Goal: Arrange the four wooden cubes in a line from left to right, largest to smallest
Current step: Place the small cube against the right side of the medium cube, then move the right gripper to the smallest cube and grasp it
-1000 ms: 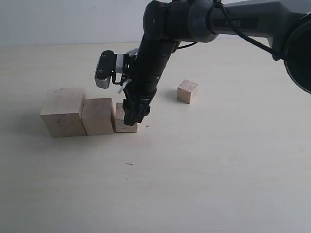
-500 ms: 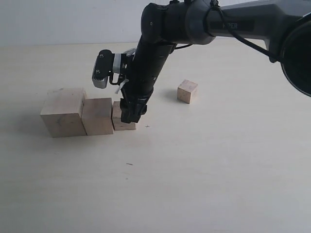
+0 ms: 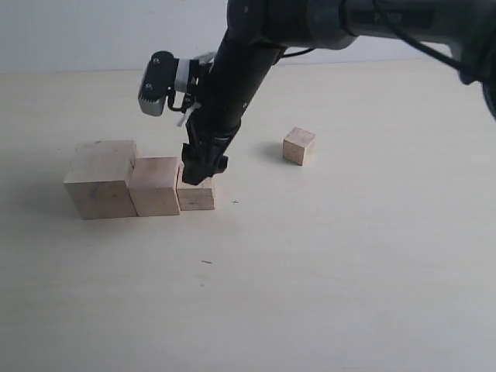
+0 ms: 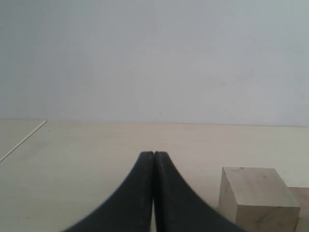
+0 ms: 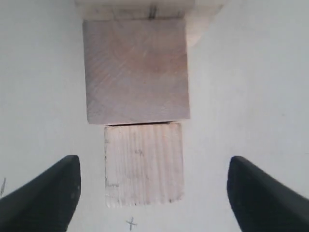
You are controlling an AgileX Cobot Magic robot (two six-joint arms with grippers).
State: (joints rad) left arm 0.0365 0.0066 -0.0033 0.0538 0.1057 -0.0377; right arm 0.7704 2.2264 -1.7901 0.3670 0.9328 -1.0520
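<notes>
Right claw (image 3: 203, 172) wide open, empty, over third cube (image 3: 197, 197) set flush in size order; smallest cube (image 3: 298, 146) apart at two o'clock.

We can read no whole word: white lettering (image 3: 403, 14) on the arm (image 3: 256, 46) is cut off. A small cross (image 5: 130, 223) marks the worktop (image 5: 241, 96).

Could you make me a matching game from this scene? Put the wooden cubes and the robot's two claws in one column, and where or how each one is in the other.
Things
1. biggest cube
2. smallest cube
3. left gripper
4. right gripper

States
A. open, over the third cube
B. shut, holding nothing
C. standing alone, off to the right
D. farthest left, touching its neighbour

Pairs: 1-D, 2-C, 3-B, 4-A
</notes>
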